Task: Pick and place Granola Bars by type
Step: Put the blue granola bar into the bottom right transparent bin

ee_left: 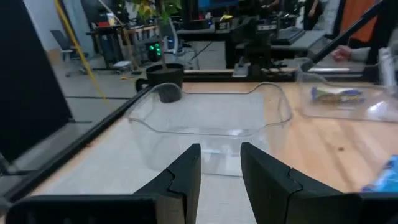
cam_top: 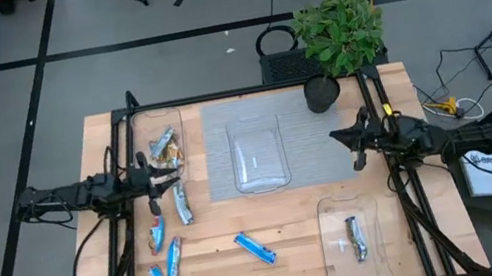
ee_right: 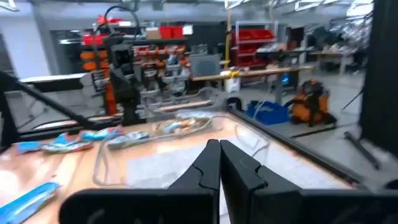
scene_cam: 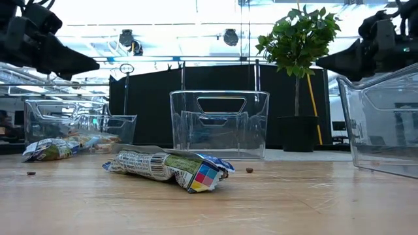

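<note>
Blue-wrapped granola bars (cam_top: 168, 260) lie loose on the wooden table (cam_top: 290, 272), so the next pick should come straight down on 1 bar, clear of its neighbours. The left gripper (ee_left: 219, 163) hangs part-open, empty; the right gripper (ee_right: 219, 163) is clenched on nothing, beside the middle tray (cam_top: 258, 153).

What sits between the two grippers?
In the high view, the empty clear tray on the grey mat lies between left gripper and right gripper.
</note>
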